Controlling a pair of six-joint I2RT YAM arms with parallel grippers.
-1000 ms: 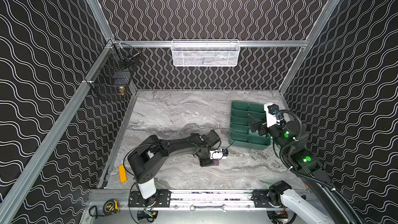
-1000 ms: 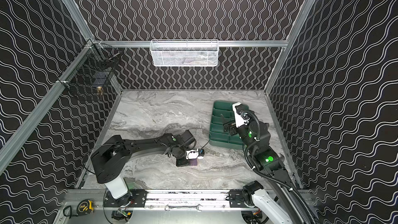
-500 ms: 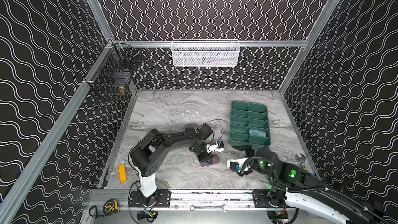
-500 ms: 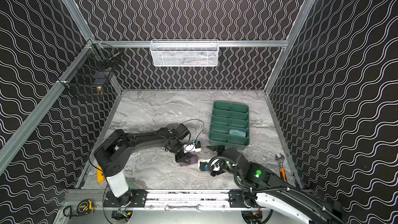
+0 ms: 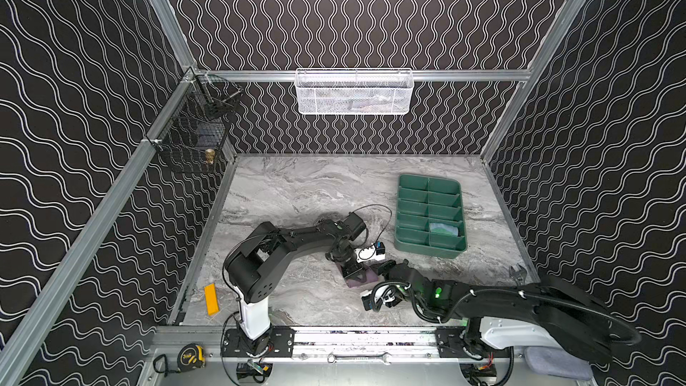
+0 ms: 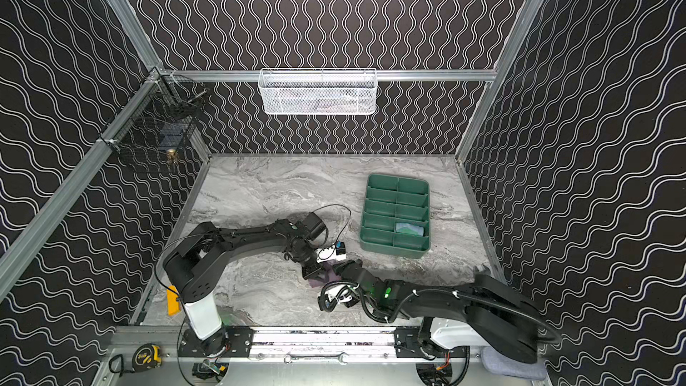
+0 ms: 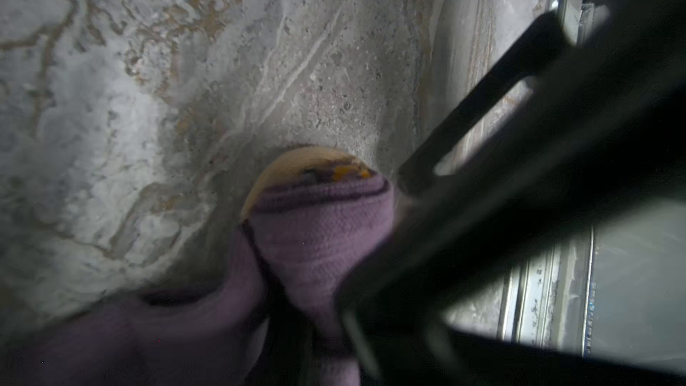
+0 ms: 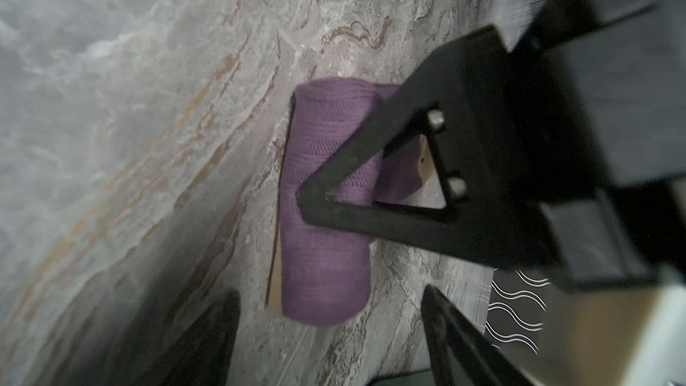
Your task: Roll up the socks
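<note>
A purple sock [image 5: 357, 280] [image 6: 320, 281] lies rolled on the marble table near the front middle. Its tan toe [image 7: 293, 167] shows at one end of the roll [image 7: 319, 224]. My left gripper [image 5: 352, 271] [image 6: 314, 272] is shut on this roll, and one of its triangular fingers [image 8: 375, 183] lies across the roll [image 8: 323, 254]. My right gripper [image 5: 384, 267] [image 8: 330, 343] is open and low, right beside the roll, whose end sits just ahead of its spread fingertips. A blue sock [image 5: 443, 229] [image 6: 409, 228] lies in a compartment of the green tray.
The green divided tray [image 5: 430, 252] stands at the right. On the back wall hangs a white mesh basket [image 5: 352, 92], on the left wall a black wire basket [image 5: 193, 139]. A yellow block [image 5: 211, 298] lies front left, a wrench [image 5: 518, 272] at the right edge.
My right arm has swung down from over the green tray to the table front, and its open gripper now sits beside the purple sock. The left gripper stays on the sock.
</note>
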